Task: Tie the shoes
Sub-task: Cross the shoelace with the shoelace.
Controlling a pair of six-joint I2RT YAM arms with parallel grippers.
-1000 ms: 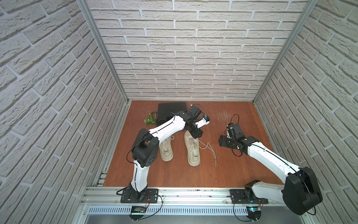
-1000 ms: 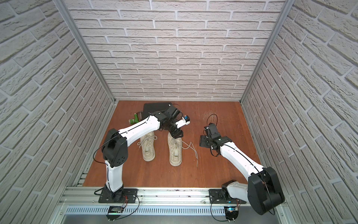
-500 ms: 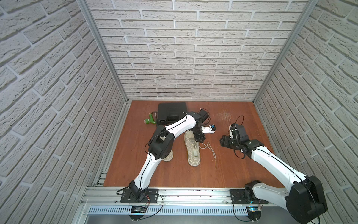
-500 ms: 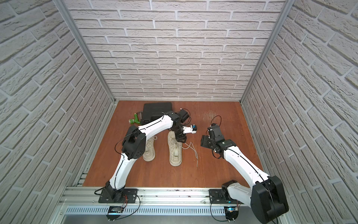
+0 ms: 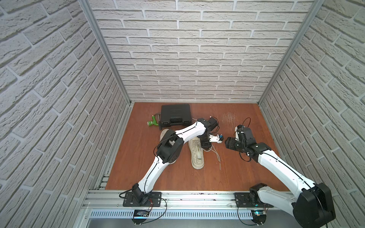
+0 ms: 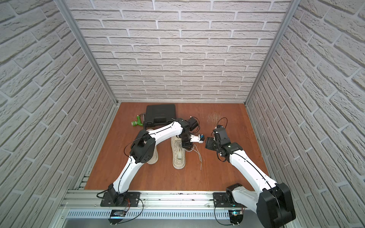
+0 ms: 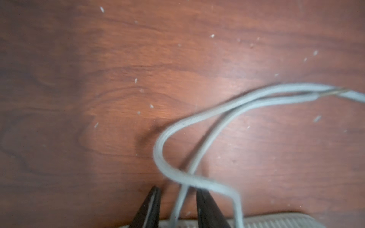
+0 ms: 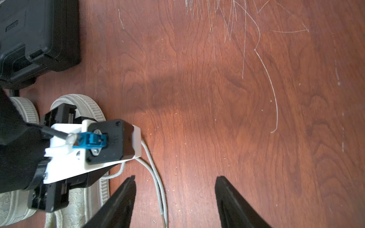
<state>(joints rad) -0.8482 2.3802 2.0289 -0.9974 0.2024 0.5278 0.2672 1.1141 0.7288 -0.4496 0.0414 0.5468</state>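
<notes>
Shoes sit side by side mid-counter, one mostly hidden behind the left arm. Loose laces trail off the exposed shoe onto the wood, toward the right arm's side.

Left gripper is low at that shoe's far end. In the wrist view its fingers straddle one lace strand. The gap is narrow but the strand isn't pinched, so nothing is grasped. A second strand loops across just in front.

Right gripper hovers just beside the lace ends, spread wide and empty.

Black case and green tool lie behind the shoes, toward the back wall.
</notes>
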